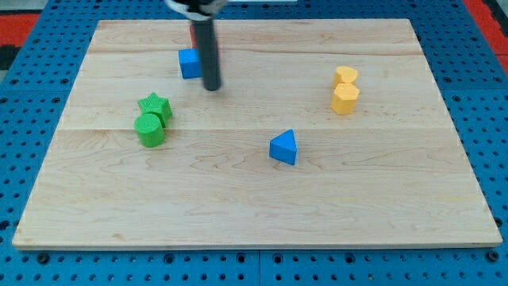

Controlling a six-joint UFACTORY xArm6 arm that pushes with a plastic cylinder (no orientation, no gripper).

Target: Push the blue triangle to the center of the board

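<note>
Blue triangle sits just right of the board's middle and a little to the near side, standing alone on the pale wooden board with bare wood all round it. We see our rod coming down from the far edge, and our tip rests on the board toward the far left, well apart from the triangle. We carry no jaws, so nothing is clasped; the tip simply stands free, touching no block that we can make out. Just left of the rod lies a blue cube, and behind the rod a red block shows only as a sliver, its shape hidden. On the left, a green star touches a green cylinder on its near side. On the right, a yellow heart sits against a yellow hexagon-like block, which lies nearer to us.
</note>
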